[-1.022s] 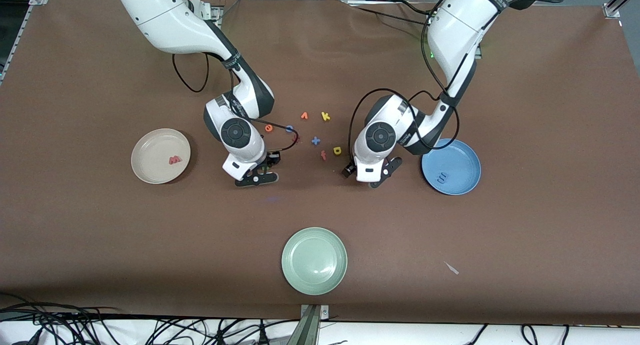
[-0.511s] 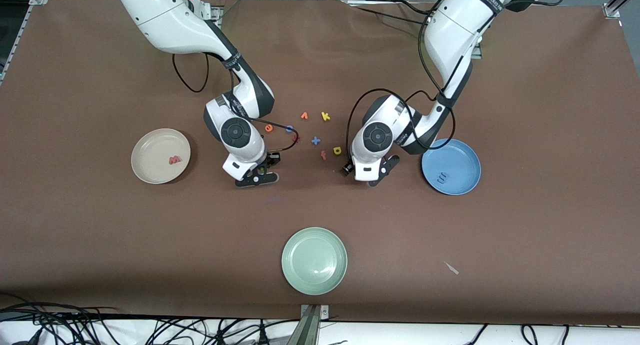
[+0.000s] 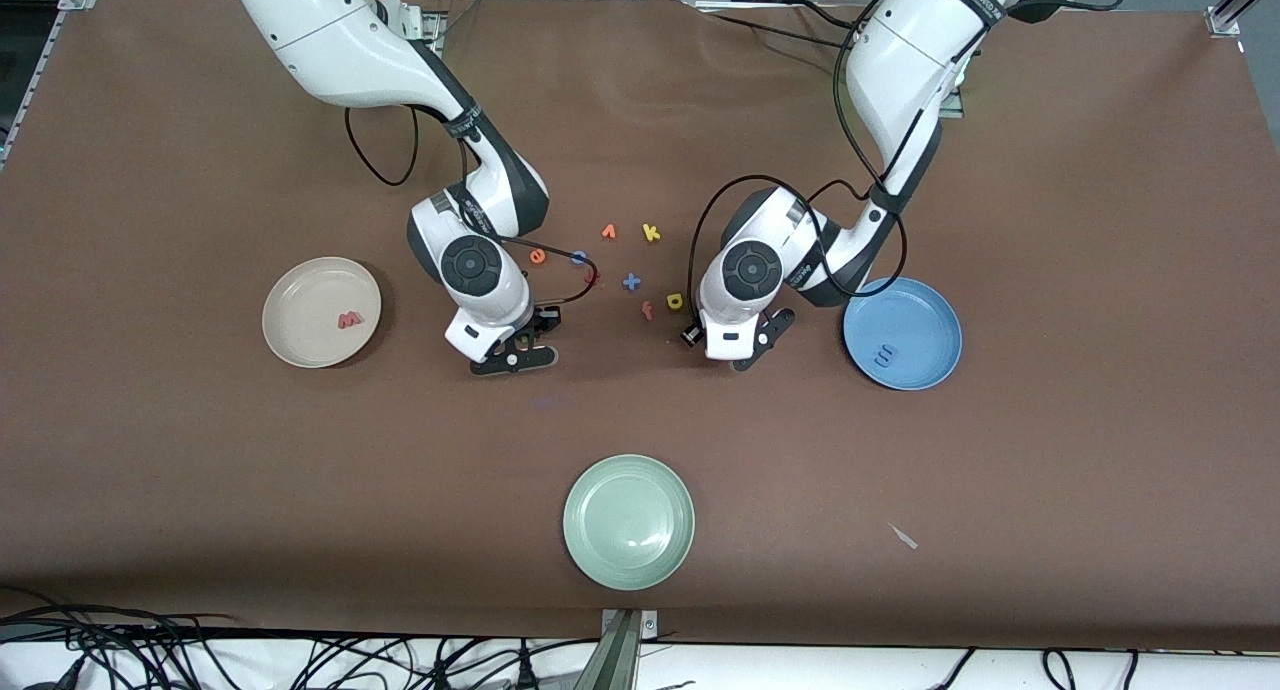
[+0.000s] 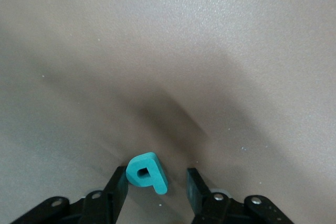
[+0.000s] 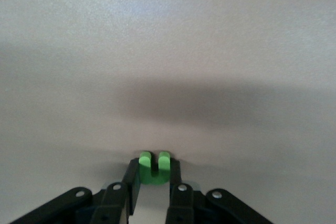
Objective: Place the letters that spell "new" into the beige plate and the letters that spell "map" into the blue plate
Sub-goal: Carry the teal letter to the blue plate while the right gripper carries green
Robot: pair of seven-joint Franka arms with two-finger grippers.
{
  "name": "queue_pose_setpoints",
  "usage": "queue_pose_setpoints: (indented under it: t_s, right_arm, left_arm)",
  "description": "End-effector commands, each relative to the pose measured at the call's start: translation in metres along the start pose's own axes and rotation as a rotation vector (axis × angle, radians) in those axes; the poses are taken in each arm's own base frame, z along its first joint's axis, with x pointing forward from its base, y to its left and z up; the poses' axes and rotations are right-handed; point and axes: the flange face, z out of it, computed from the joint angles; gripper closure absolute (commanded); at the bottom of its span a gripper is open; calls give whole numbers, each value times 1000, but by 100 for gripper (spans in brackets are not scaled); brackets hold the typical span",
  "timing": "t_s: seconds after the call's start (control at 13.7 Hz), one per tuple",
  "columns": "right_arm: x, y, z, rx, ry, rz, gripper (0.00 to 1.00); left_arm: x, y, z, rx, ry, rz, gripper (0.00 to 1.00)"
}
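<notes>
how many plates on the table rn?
3: beige plate toward the right arm's end, blue plate toward the left arm's end, pale green plate between them, nearest the front camera. None look hidden.

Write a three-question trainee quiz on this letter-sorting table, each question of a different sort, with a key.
1. True or false: the right pincer is shut on the green n.
2. Which letter lies in the beige plate? A) salmon-pink w B) orange e C) yellow k
3. Fill in: the teal a sits between the fingers of the ___ pincer.

Key: 1 true; 2 A; 3 left.
</notes>
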Motion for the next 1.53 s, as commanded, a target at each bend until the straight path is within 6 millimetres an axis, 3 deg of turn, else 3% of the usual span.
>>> queue_pose_setpoints:
  t_s: [0.0, 0.15, 0.29, 0.51, 0.66, 0.95, 1.09, 1.17, 1.24, 1.31, 1.46]
  right_arm:
    - [2, 17, -33, -15, -32, -30, 87]
    - [3, 53, -47, -45, -64, -122, 87]
    - [-15, 86, -57, -64, -75, -186, 86]
    - [-38, 138, -70, -80, -78, -271, 86]
    - [-57, 181, -67, -83, -70, -330, 86]
    - [-71, 251, -59, -89, -91, -428, 86]
    - [-72, 268, -55, -93, -104, -425, 85]
    - [-72, 270, -53, -94, -107, -424, 80]
    - [-72, 271, -51, -93, -112, -421, 57]
    - [-71, 271, -53, -93, -112, -403, 2]
    - [-69, 266, -61, -89, -122, -402, 0]
  left_arm:
    - [1, -6, 5, 7, -19, -20, 78]
    - [2, -6, 4, 6, -16, -20, 87]
    - [4, -5, -1, 3, -5, -9, 91]
    - [10, -4, -25, -6, 47, 30, 92]
    - [9, -4, -24, -6, 47, 31, 94]
    - [16, 0, -54, -49, 64, 23, 99]
    - [34, -5, -72, -48, 81, 62, 100]
    - [43, -10, -81, -27, 79, 90, 100]
    - [50, -17, -90, 4, 78, 144, 100]
    - [62, -25, -100, 37, 70, 173, 100]
    - [103, -48, -113, 103, 38, 231, 100]
